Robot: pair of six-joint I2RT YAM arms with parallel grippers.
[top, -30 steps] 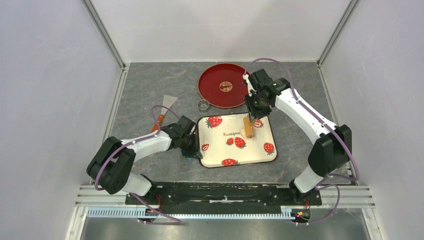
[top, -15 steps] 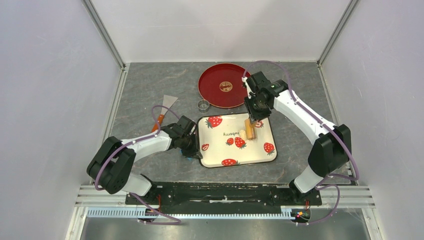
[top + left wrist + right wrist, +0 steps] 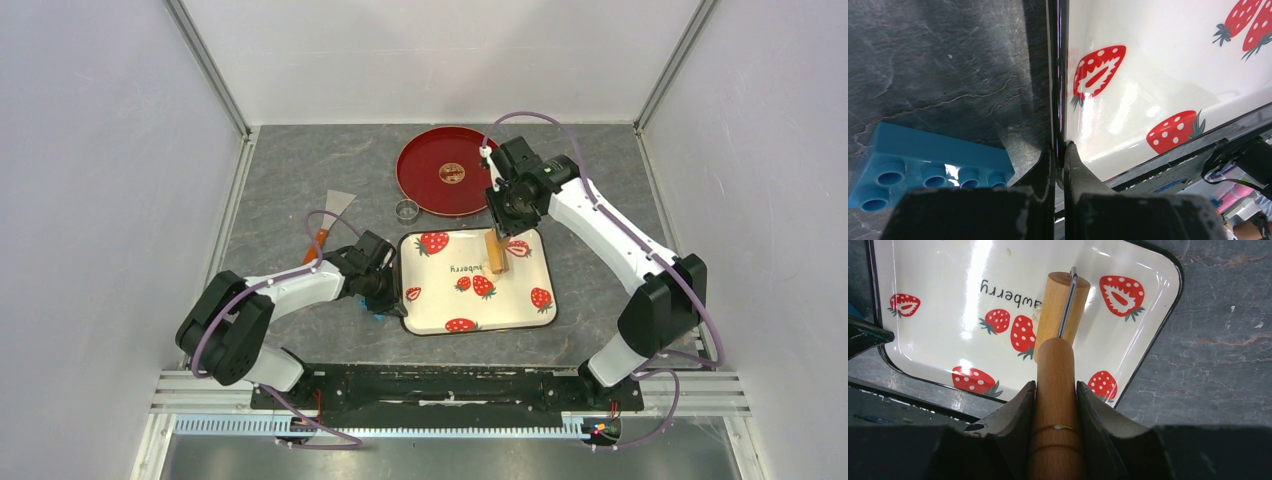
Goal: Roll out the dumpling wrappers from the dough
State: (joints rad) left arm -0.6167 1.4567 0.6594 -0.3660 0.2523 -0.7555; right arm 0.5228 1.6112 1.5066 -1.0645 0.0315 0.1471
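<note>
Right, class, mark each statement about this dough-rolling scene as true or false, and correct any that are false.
1. The right fingers grip the handle of the wooden roller. True.
2. The left fingers are spread wide above the red plate. False: they are pinched shut on the rim of the strawberry tray.
3. The roller's head is over the strawberry tray. True.
4. The metal ring lies inside the tray. False: it sits on the table, beside the red plate.
5. A blue brick lies on the table next to the tray. True.
</note>
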